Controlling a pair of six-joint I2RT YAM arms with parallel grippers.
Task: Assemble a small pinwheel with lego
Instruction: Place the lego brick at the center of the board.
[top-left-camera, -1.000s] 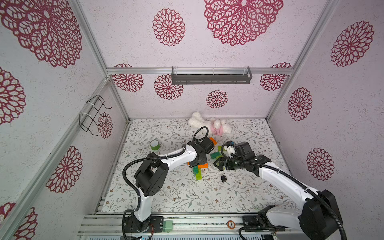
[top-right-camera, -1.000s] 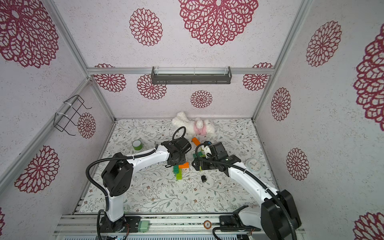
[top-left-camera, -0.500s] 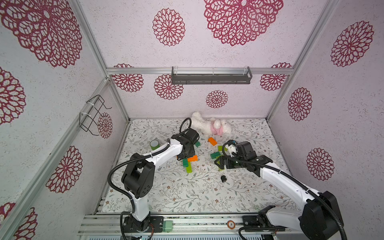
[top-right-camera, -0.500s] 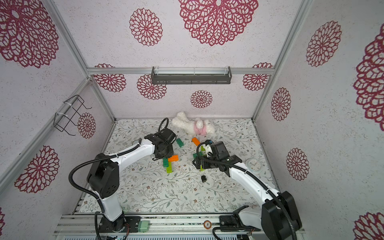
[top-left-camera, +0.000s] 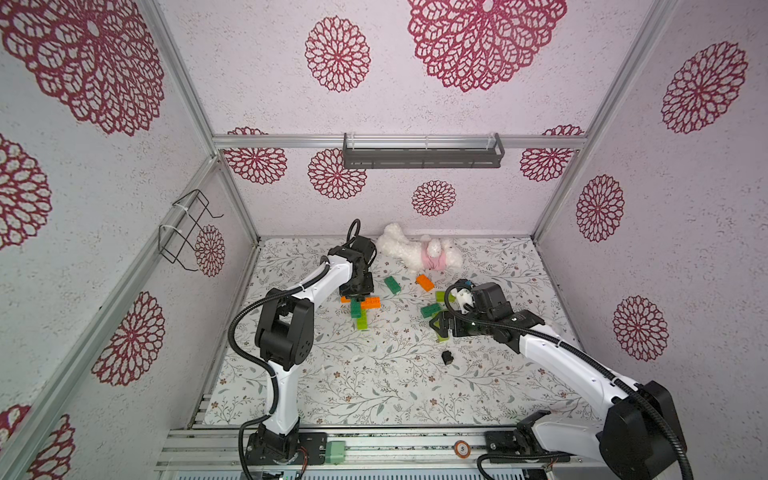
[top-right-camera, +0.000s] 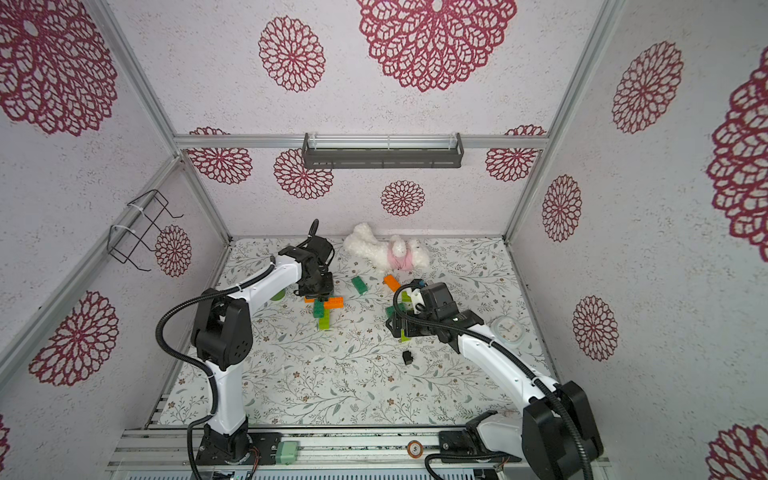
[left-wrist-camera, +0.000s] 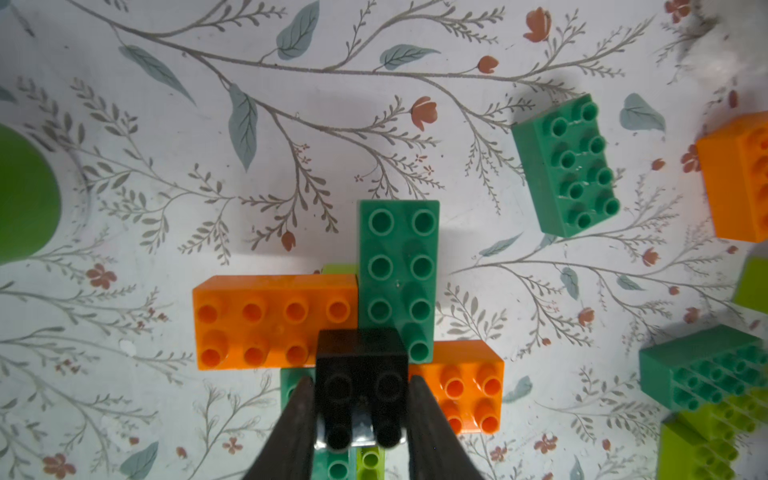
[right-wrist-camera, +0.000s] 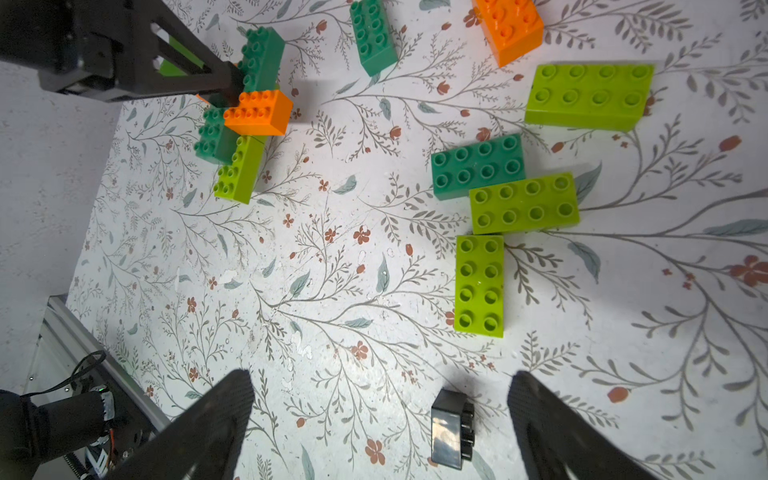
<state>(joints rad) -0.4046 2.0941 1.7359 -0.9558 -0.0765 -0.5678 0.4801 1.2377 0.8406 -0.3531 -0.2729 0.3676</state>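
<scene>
A pinwheel of lego (top-left-camera: 360, 308) lies left of centre: orange (left-wrist-camera: 274, 322), dark green (left-wrist-camera: 398, 274) and lime bricks crossed in layers, also visible in the other top view (top-right-camera: 326, 309). A black square brick (left-wrist-camera: 360, 365) sits on its hub. My left gripper (left-wrist-camera: 360, 386) is shut on that black brick, one finger on each side. My right gripper (right-wrist-camera: 380, 382) hovers open above the table, right of centre (top-left-camera: 442, 326). A second black brick (right-wrist-camera: 451, 430) lies on its side between its fingers, untouched. Loose lime (right-wrist-camera: 478, 284) and dark green (right-wrist-camera: 478, 166) bricks lie just beyond.
More loose bricks lie nearby: lime (right-wrist-camera: 588, 97), dark green (right-wrist-camera: 372, 35) and orange (right-wrist-camera: 509, 25). A white and pink plush toy (top-left-camera: 419, 253) lies by the back wall. A green tape roll (top-right-camera: 277, 295) sits beside the left arm. A round white dial (top-right-camera: 509, 330) lies at the right.
My left gripper has moved left and toward the back wall, and the pinwheel has gone with it. The right arm has stayed where it was, jaws open.
</scene>
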